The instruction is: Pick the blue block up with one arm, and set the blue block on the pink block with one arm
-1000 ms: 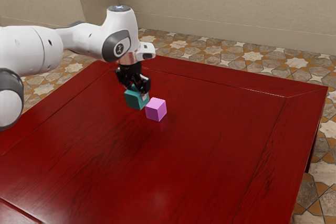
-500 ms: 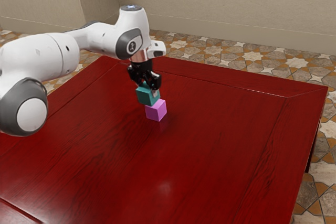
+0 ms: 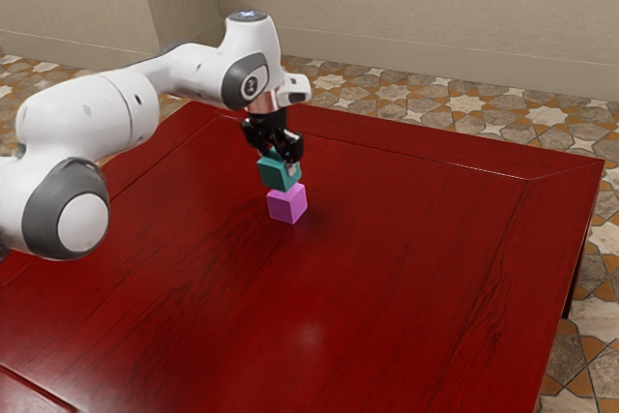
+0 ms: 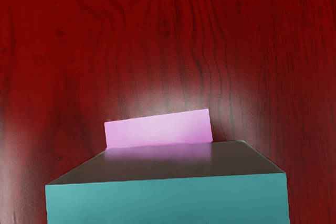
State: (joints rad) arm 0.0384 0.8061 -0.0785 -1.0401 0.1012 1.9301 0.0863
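Note:
My black gripper [image 3: 280, 167] is shut on the blue block [image 3: 279, 175], a teal cube held a little above the table. Directly under it sits the pink block [image 3: 287, 205] on the red table [image 3: 387, 268]; the two look nearly touching, with the teal cube slightly toward the exterior view's left of the pink one's middle. In the wrist view the blue block [image 4: 168, 192] lies just beneath my hand and covers most of the pink block [image 4: 157, 128], of which a strip shows past its far edge.
The red wooden table has a raised rim [image 3: 542, 176] along its far and right sides. Tiled floor [image 3: 464, 103] and a beige wall lie beyond it. My white arm [image 3: 116, 123] reaches in from the exterior view's left.
My gripper has carried the blue block toward the exterior view's right and slightly up, from beside the pink block to directly above it. The pink block has stayed put.

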